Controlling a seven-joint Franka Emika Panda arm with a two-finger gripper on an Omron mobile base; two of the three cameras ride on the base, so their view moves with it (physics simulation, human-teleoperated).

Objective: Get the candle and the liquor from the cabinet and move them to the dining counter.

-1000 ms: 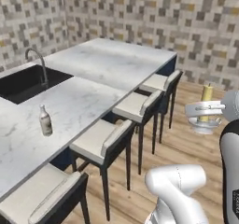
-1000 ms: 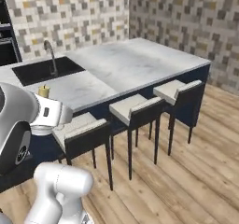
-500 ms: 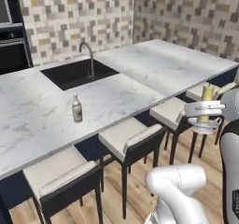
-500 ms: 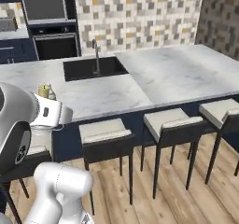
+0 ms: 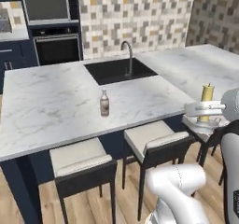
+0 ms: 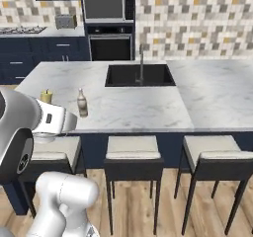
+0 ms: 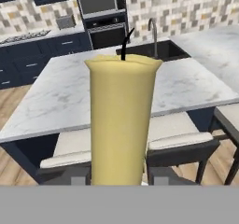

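tool: you had it clenched on the candle
around: liquor upright on tabletop, stools between
label: unreadable

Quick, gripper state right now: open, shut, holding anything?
Gripper: shut on the candle, carried upright just off the dining counter edge.

white arm bent level, jaws of the gripper clamped on the candle
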